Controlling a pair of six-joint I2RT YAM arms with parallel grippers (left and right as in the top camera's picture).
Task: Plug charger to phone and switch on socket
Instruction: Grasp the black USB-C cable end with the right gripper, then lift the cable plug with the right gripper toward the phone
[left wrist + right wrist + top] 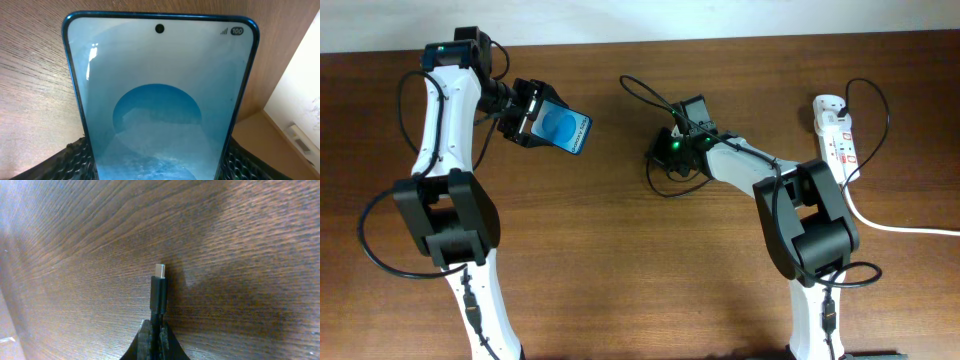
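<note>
Small flat blue-screened smartphone (565,130) far left, in left end effector (525,112). Thin black charger cable (655,93) far centre, plug tip in right end effector (156,330). Long white plastic power strip (837,135) far right on brown wooden surface (620,260), well apart.

Dark wood table (620,260); white socket (836,130) lying near right edge; thick white cord (900,227) trailing right.
</note>
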